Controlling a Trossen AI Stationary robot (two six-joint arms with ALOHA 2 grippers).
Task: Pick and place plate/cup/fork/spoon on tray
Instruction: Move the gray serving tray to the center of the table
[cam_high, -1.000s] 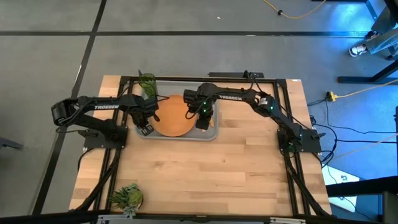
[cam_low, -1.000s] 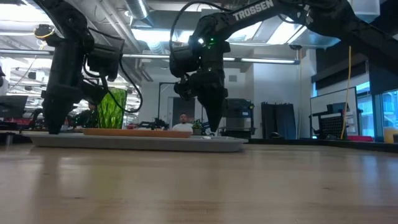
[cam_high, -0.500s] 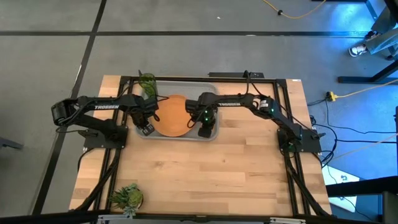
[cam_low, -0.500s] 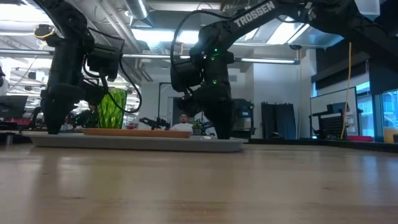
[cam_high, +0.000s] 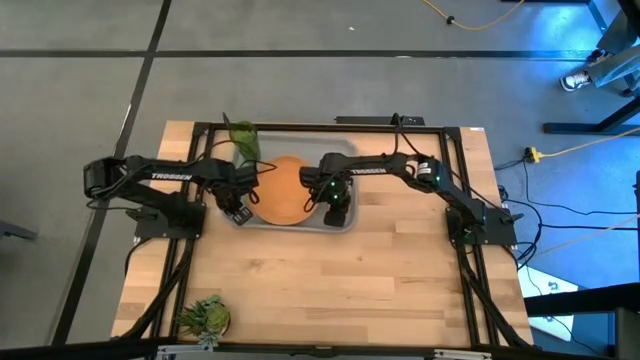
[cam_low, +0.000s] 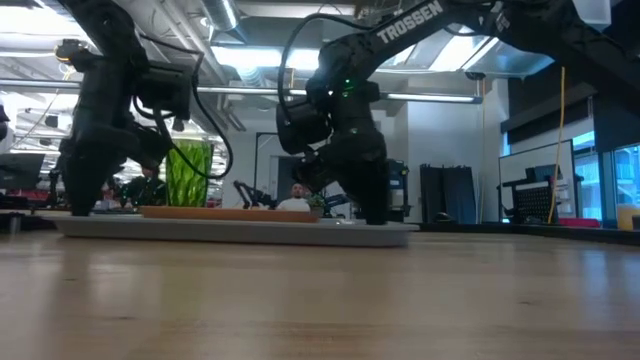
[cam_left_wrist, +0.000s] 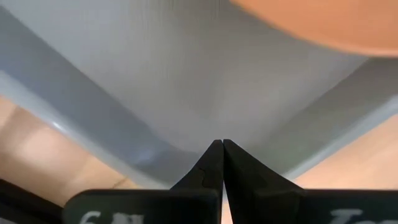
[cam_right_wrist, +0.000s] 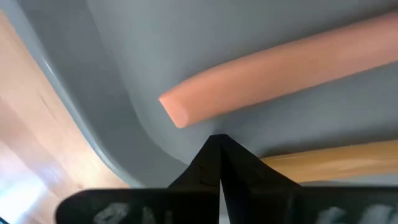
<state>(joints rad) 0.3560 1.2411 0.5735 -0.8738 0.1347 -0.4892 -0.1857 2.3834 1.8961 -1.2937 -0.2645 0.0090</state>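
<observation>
The grey tray (cam_high: 345, 226) lies at the table's far middle. The orange plate (cam_high: 283, 190) lies flat on it, and the bright-green cup (cam_high: 243, 140) stands at its far left corner. Two tan-orange handles (cam_right_wrist: 280, 68) (cam_right_wrist: 336, 158) lie on the tray floor by my right gripper; their heads are hidden, so I cannot tell fork from spoon. My left gripper (cam_high: 237, 212) is shut at the tray's near left corner. My right gripper (cam_high: 337, 212) is shut at its near right corner. My left gripper presses its shut fingertips (cam_left_wrist: 214, 155) down on the tray's floor (cam_left_wrist: 186, 112), just inside the rounded near left corner, coming from above. The tray lies flat on the table. My right gripper presses its shut fingertips (cam_right_wrist: 211, 152) down on the tray's floor (cam_right_wrist: 180, 146), just inside the near right corner, beside the end of one handle, coming from above.
A spiky green plant (cam_high: 205, 318) sits at the table's near left corner. The bare wooden table top (cam_high: 330, 290) stretches from the tray to the near edge. Black frame rails run along the table's sides.
My right gripper has gone toward the table's near edge and a little right, down into the tray's near right corner. The tray, with plate and cup on it, has slid a little toward the near edge and the right.
</observation>
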